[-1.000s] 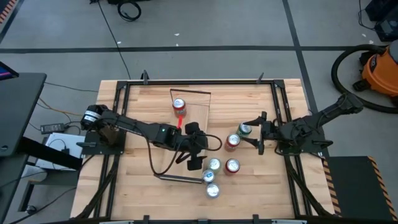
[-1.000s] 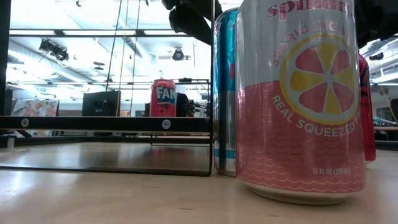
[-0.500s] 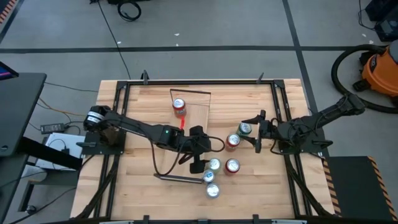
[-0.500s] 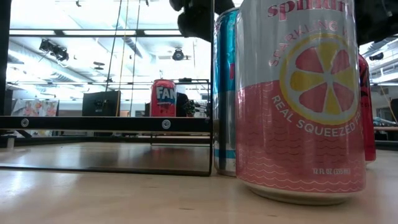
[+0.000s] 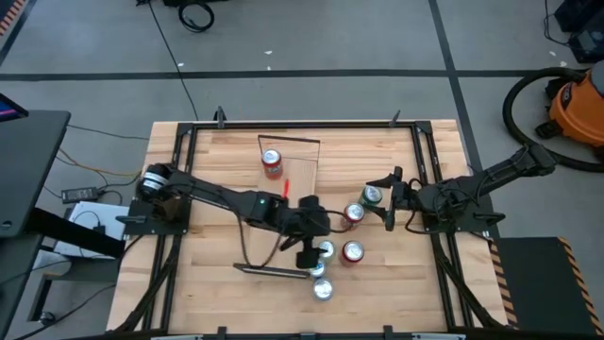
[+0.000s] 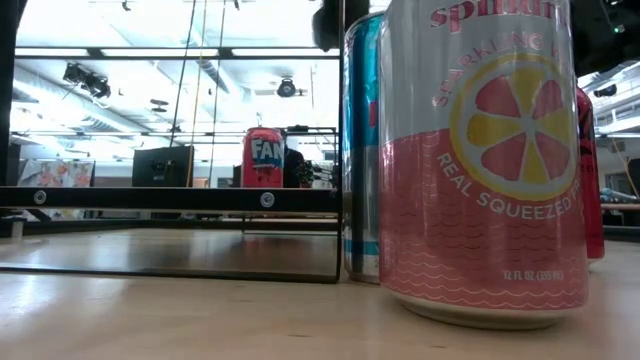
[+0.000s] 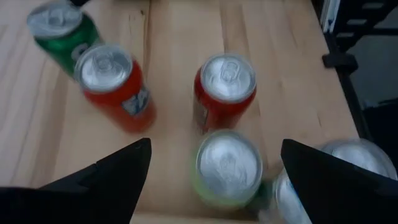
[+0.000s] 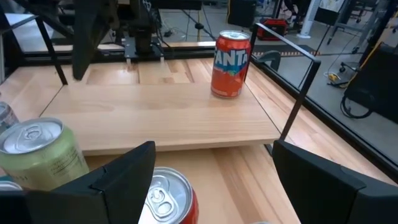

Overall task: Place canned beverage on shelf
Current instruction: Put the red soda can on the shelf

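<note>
The shelf is a light-wood plank with black wire frames at its far and near ends. An orange Fanta can stands upright on its far end and also shows in the right wrist view. My left gripper is open and empty above a cluster of upright cans to the right of the shelf. In the left wrist view a pale green can lies between its fingers, apart from them. My right gripper is open and empty beside a green can.
Other cans stand to the right of the shelf: a red-orange can, a red can, a blue can and a pink lemon can nearest the near edge. Black frame rails run along the table's sides.
My left gripper has gone toward the table's right and near edges, from over the shelf's near part to above the cluster of cans. The cans and my right gripper have kept still.
</note>
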Motion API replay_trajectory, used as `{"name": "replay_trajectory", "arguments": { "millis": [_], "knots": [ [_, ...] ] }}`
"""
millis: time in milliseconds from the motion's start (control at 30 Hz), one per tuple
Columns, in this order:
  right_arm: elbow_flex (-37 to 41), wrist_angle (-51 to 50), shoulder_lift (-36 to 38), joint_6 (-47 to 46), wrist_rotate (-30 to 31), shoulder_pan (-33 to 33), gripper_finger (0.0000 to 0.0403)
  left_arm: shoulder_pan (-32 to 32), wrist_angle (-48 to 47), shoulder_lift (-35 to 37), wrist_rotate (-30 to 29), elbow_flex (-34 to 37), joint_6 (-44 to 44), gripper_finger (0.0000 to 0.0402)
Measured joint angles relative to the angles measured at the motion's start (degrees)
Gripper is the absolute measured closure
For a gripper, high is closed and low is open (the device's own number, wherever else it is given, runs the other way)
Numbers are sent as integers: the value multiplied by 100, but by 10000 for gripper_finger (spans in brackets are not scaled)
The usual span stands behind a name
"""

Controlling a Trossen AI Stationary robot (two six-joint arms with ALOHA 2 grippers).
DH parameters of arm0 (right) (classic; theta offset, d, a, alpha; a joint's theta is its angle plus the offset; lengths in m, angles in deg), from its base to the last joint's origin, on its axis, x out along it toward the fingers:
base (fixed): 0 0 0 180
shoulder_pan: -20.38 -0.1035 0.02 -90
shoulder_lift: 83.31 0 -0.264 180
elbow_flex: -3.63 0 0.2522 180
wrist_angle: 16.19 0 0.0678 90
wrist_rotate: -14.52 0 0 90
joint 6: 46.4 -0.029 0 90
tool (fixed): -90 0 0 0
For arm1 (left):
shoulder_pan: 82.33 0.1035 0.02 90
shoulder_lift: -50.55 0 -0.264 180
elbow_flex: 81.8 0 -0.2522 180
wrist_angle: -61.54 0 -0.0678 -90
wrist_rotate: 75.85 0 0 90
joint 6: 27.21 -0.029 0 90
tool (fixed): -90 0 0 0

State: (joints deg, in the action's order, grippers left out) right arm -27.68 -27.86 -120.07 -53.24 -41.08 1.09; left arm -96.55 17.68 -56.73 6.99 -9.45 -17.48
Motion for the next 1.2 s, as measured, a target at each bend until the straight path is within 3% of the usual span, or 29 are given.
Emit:
{"name": "replay_trajectory", "arguments": {
  "millis": [233, 300, 533, 733, 867, 1200],
  "knots": [
    [0, -12, 52, 101, 36, -1, 69, 133, -1454, -943, -97, -1541, 31, 31],
    [-1, -211, 123, 49, 124, -7, 69, 243, -1377, -1089, -174, -1769, 110, 31],
    [-326, -1113, 211, -504, 351, -11, 69, 668, -894, -1234, -418, -1702, 140, 31],
    [-415, -1412, 186, -853, 355, -22, 69, 975, -126, -1422, -223, -1714, 126, 31],
    [-415, -1693, 147, -962, 472, -22, 69, 1037, 238, -1614, 72, -1701, 82, 30],
    [-417, -1883, 114, -970, 566, -24, 69, 1125, 554, -2005, -109, -1694, -163, 30]
  ]
}}
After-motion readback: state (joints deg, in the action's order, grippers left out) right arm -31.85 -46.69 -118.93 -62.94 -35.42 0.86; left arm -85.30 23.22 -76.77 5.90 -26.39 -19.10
